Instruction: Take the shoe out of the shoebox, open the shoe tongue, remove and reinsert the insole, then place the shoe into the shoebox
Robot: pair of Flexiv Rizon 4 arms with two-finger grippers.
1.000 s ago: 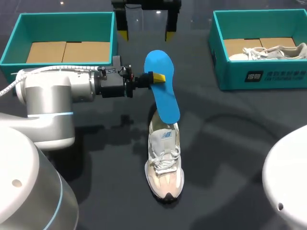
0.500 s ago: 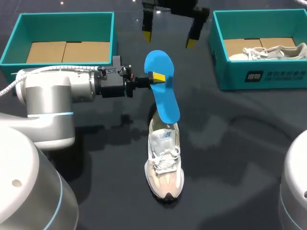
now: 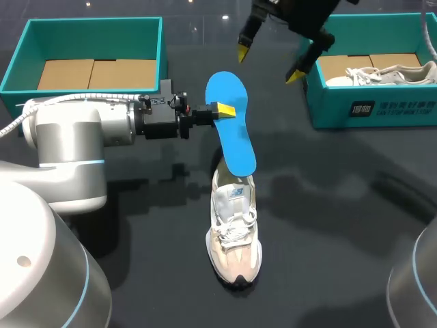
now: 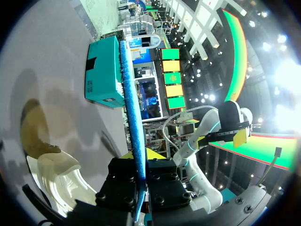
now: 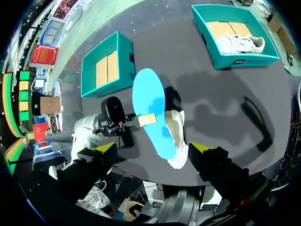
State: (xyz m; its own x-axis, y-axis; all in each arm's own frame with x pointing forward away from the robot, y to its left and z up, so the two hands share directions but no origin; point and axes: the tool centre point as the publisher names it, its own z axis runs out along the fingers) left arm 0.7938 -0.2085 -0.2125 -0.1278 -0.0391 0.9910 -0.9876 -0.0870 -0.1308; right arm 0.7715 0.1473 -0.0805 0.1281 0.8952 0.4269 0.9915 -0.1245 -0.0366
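My left gripper (image 3: 222, 111) is shut on the edge of the blue insole (image 3: 231, 130) and holds it tilted in the air, its lower end over the heel of the cream sneaker (image 3: 234, 232) on the dark table. In the left wrist view the insole (image 4: 133, 113) runs edge-on out from between the fingers, with the sneaker (image 4: 54, 174) below it. My right gripper (image 3: 269, 61) hangs open high above the far side of the table, near the right shoebox (image 3: 372, 109). From the right wrist the insole (image 5: 149, 108), the sneaker (image 5: 178, 136) and the left gripper (image 5: 143, 120) lie far beneath it.
The teal right shoebox holds a second white sneaker (image 3: 389, 74). A teal left shoebox (image 3: 20, 58) at the far left has only cardboard in its bottom. My left arm (image 3: 75, 137) stretches across the table's left half.
My right gripper has swung from above the gap between the boxes to the right, toward the right shoebox, and turned. The left gripper, insole and sneaker have not moved.
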